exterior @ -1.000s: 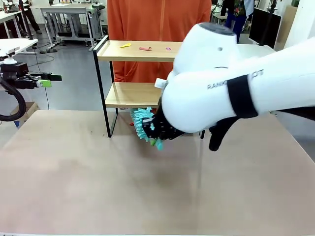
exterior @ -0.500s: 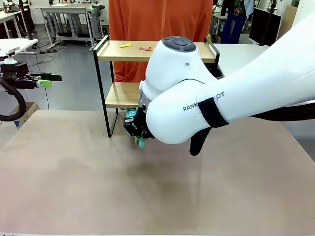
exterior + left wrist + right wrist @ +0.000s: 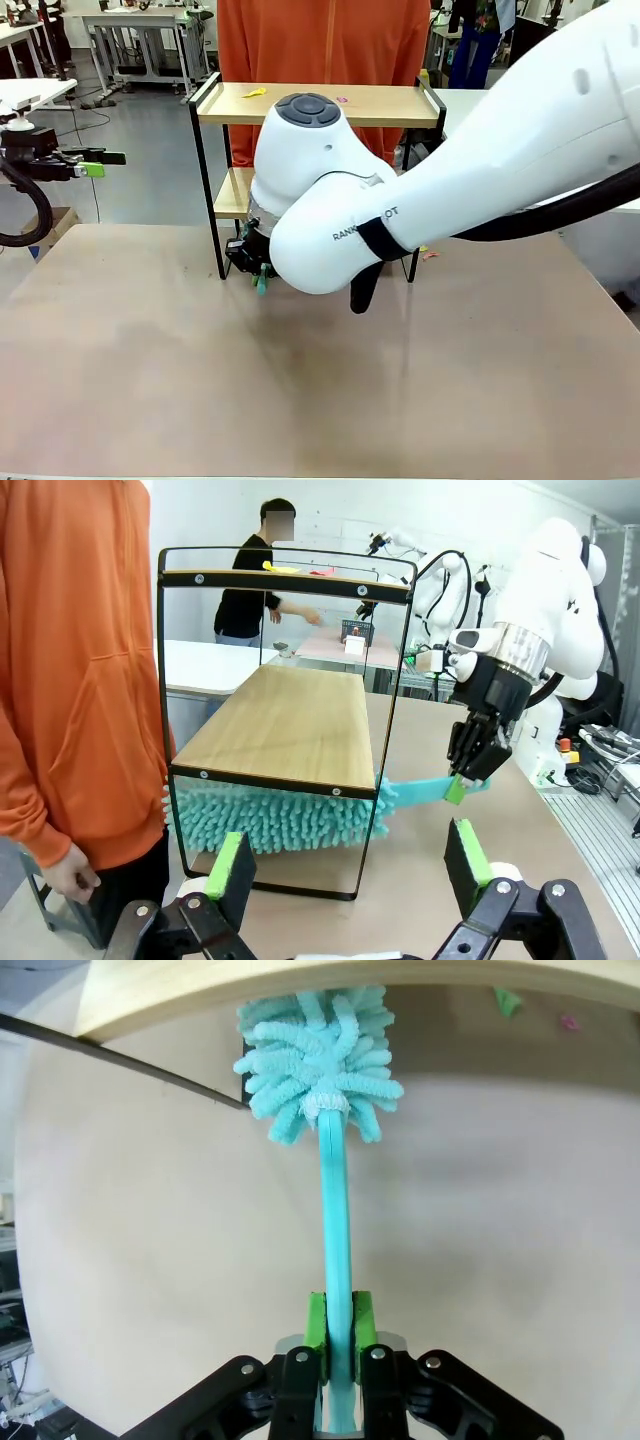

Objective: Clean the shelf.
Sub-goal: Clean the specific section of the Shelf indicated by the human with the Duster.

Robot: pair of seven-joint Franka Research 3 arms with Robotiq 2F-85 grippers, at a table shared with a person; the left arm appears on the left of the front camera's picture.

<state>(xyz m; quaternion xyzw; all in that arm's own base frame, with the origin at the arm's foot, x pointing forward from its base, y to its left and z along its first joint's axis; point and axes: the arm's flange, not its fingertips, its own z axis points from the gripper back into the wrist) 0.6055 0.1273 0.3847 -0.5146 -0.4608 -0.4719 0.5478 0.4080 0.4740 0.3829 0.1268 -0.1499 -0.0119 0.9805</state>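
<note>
The shelf stands at the table's far side, two wooden boards in a black frame. My right gripper is shut on the handle of a teal fluffy duster. In the left wrist view the duster head lies on the table under the shelf's lower board, with the right gripper out beyond the frame. My left gripper hangs open off the table's left edge; its green pads stand wide apart with nothing between them.
A person in an orange top stands right behind the shelf. Small scraps, yellow and pink, lie on the top board. More scraps lie on the table by the shelf's feet. The near tabletop is bare.
My right arm has swung left across the table, carrying the duster further under the lower board toward the shelf's left end. The left arm has stayed still.
</note>
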